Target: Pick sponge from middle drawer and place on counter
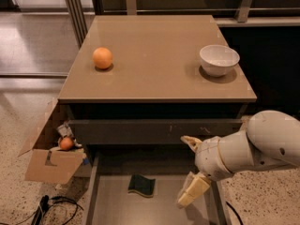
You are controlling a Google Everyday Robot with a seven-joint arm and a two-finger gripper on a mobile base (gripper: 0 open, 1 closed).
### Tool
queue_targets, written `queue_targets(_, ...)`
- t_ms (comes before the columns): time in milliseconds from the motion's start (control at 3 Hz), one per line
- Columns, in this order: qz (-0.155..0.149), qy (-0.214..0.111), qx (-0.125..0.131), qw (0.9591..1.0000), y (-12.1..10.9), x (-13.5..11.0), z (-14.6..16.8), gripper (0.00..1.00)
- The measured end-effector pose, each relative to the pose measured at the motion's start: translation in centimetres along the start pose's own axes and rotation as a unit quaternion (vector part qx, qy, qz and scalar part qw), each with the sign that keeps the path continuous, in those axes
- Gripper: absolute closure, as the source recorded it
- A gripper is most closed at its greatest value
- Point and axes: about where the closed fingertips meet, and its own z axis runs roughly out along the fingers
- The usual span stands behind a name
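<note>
One sponge (pixel 142 185) lies on the grey floor of the open middle drawer (pixel 108 206), dark green side up, roughly midway between the side walls and touching neither. The gripper (pixel 183 171) hangs over the right part of that drawer, right of the sponge and clear of it. Its two pale fingers (pixel 194 190) stand wide apart with nothing between them, one up near the drawer above, the other down over the drawer floor.

The bench (pixel 154 41) carries two things, well apart: one orange fruit (pixel 102 58) toward the left and one white bowl (pixel 219 59) toward the right. Under its top, one closed drawer front (pixel 140 131) shows pale scratches.

On the speckled floor (pixel 14 125) to the left stands one open cardboard box (pixel 50 165). A second small orange ball (pixel 66 143) sits in it among crumpled scraps too jumbled to name. A few dark cables (pixel 46 208) lie below the box.

The white arm (pixel 253 146) covers the drawer's right wall and is cut off at the right edge. The drawer's near end runs out of the bottom of the view.
</note>
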Motion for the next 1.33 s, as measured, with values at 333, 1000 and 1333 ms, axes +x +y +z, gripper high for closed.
queue_targets(333,0.018,0.005,0.035,0.9992,-1.6,2.5,3.0,0.00)
queue_targets(1000,0.014,-0.010,0.030,0.9994,-1.5,2.0,4.5,0.00)
queue_targets(1333,0.022,-0.028,0.024,0.9991,-1.7,2.3,8.5,0.00)
